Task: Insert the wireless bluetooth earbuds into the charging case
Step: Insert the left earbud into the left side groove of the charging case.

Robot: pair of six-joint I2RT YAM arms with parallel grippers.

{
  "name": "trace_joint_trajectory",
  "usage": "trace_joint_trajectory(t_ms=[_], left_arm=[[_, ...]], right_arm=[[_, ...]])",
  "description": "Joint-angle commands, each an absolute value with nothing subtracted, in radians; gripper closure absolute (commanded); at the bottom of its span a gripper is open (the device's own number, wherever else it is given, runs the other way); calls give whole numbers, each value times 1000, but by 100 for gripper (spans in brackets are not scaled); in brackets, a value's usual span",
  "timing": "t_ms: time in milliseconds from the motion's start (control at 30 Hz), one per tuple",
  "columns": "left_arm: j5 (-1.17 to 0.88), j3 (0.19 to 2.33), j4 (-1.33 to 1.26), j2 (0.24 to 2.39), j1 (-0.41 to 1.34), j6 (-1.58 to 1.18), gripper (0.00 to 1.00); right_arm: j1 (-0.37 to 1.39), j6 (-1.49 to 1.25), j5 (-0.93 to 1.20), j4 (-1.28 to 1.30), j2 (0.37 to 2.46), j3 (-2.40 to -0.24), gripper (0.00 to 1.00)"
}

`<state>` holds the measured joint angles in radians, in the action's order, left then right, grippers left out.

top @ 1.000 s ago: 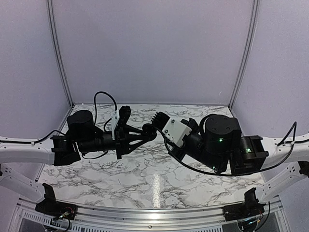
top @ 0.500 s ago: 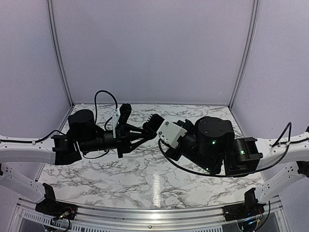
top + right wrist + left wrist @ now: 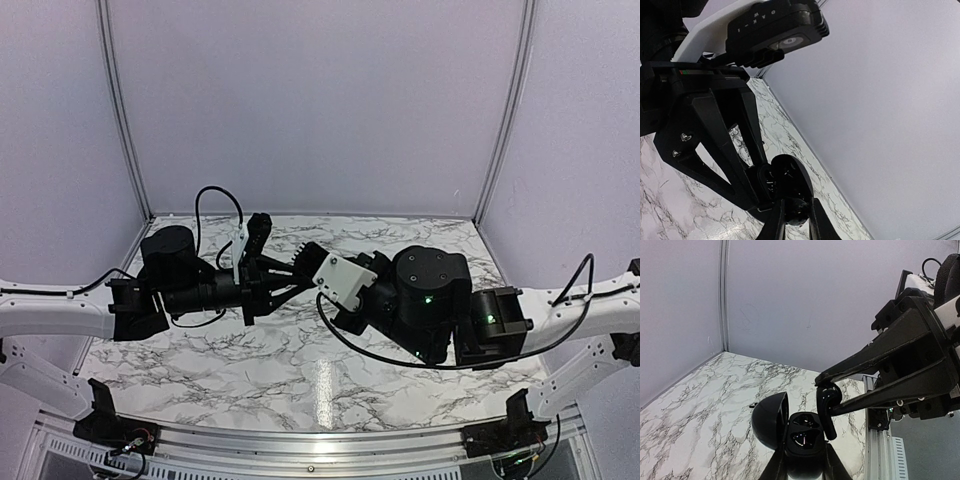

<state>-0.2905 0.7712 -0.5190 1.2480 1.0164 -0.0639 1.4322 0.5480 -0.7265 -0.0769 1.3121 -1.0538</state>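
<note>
**Black earbud poised over an open case, held between two grippers**

You are looking at both arms meeting above the marble table (image 3: 250, 350). Your left gripper (image 3: 801, 462) is clamping tight on the charging case (image 3: 802, 437), which is black here. It is holding the case up off the table, with the domed lid (image 3: 771, 421) standing open on the left.

Your right gripper (image 3: 826, 396) is reaching in from the right and pinching one black earbud (image 3: 830, 422) between nearly closed fingers. The stem is pointing down at the right edge of the case's opening. You cannot tell whether it is touching.

A small dark speck (image 3: 754, 405) is lying on the marble beyond the lid, too small to identify. From above, the dark fingers are overlapping beside the right wrist's white camera block (image 3: 344, 280), so earbud and case are impossible to pick out.
</note>
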Motion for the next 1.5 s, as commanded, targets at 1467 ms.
trace_joint_trajectory(t_ms=[1467], left_arm=[[-304,798,-557,1244,1015,-75,100]], right_arm=[[1425,583,-788,-116,1351,-1059,92]])
